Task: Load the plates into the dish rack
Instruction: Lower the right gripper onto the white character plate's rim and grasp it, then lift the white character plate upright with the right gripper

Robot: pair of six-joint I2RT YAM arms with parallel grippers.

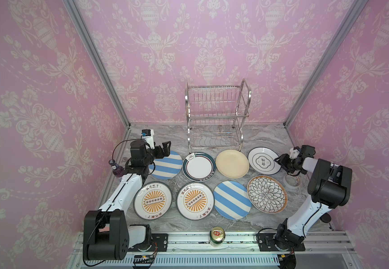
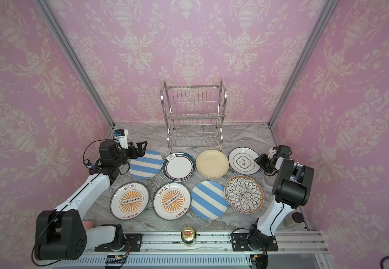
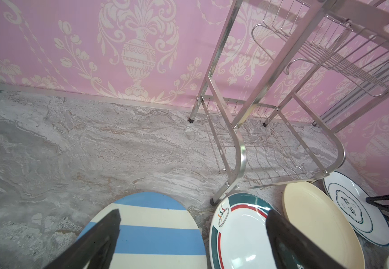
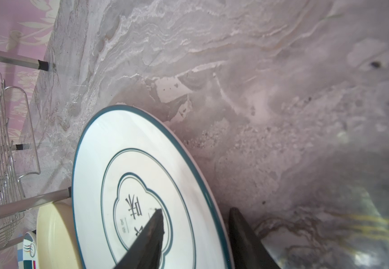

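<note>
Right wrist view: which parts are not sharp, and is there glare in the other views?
In the right wrist view the black-lined plate is sharp at its far rim, but the right gripper near the lens is blurred and the table beside it looks hazy; in the left wrist view a sheen lies on the green-rimmed plate; in both top views the dish rack glints.

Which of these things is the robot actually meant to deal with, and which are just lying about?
Job: eight round dinner plates; tall two-tier steel wire dish rack.
Lying about: green drink can; small purple bottle; white ring.
</note>
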